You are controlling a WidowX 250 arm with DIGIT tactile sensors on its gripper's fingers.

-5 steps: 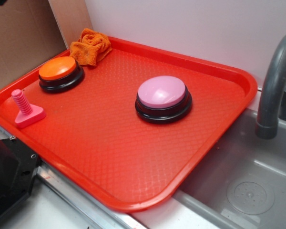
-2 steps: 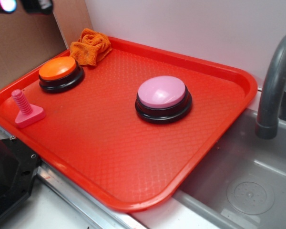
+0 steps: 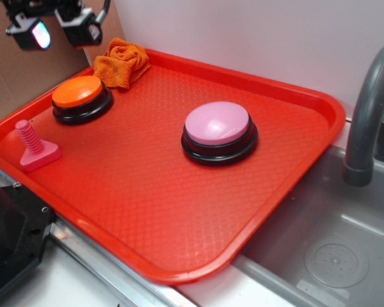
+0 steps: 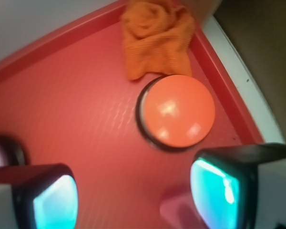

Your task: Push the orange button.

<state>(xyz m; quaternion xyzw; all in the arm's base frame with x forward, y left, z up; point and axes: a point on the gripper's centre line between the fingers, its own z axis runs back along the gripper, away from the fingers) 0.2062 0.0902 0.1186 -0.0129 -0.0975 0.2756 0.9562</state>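
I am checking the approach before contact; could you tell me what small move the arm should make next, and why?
Probably a short descent toward the orange button, shifting slightly to centre over it. The end effector hangs open well above the tray, and in the wrist view the button sits ahead of the fingers rather than between them, with the cloth just beyond.

Black gripper [image 3: 57,31], seemingly teal-glowing pads [image 4: 213,194].

We see a red tray [image 3: 294,160] w/ four things on it: orange button [image 3: 81,94], pink button [image 3: 217,128], orange cloth [image 3: 120,62] in the far corner, pink screw-shaped toy [image 3: 35,148] at left.
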